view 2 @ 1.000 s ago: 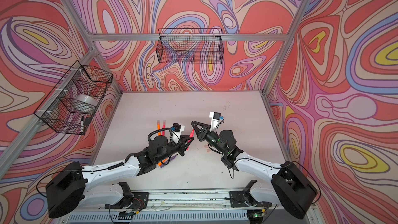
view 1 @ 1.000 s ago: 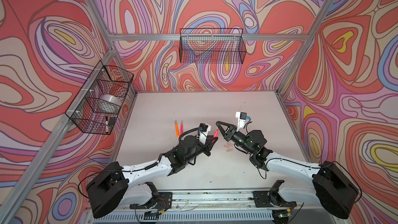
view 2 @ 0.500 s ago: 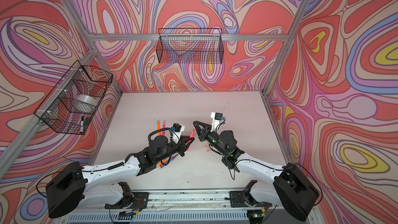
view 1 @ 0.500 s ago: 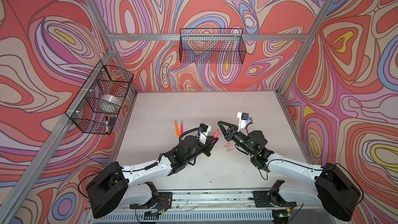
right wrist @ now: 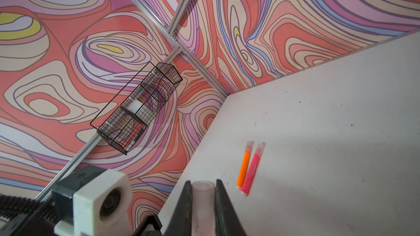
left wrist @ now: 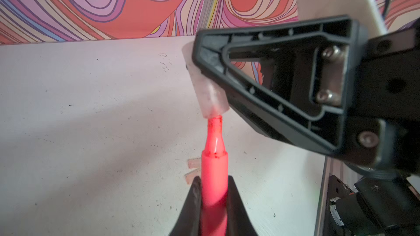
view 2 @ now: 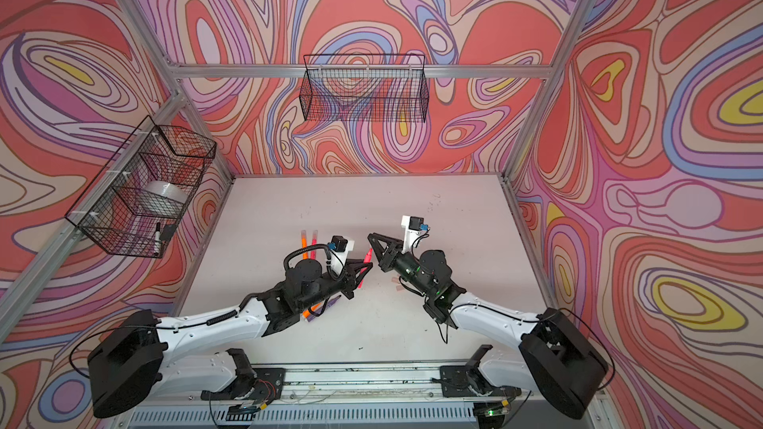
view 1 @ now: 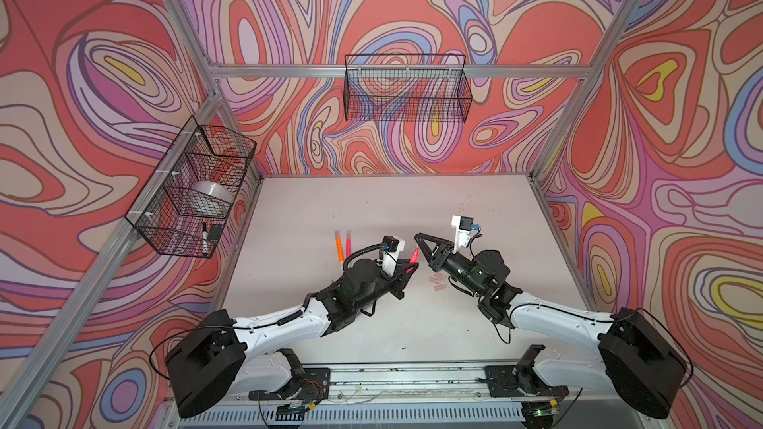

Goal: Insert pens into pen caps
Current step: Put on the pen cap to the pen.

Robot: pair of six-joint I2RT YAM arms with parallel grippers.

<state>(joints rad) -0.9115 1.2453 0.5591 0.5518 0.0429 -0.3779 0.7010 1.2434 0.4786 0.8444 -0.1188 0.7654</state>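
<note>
My left gripper (left wrist: 214,182) is shut on a hot pink pen (left wrist: 214,169), whose bare tip points away from it. My right gripper (right wrist: 202,185) is shut on a translucent pen cap (right wrist: 203,192), open end outward. In the left wrist view the pen's tip meets the open end of that cap (left wrist: 211,96); how far in it sits I cannot tell. In both top views the two grippers face each other above mid-table, left (view 1: 409,267) and right (view 1: 419,238). An orange pen (right wrist: 243,169) and a pink pen (right wrist: 251,170), both capped, lie side by side.
Three loose caps (view 1: 437,283) lie on the table under the right arm. An orange pen (view 2: 309,314) and a purple pen (view 2: 330,303) peek out below the left arm. Wire baskets hang on the left wall (view 1: 194,196) and the back wall (view 1: 406,88).
Both grips are the same as before. The right arm shifted very slightly; the pen tip and the cap stay close together.
</note>
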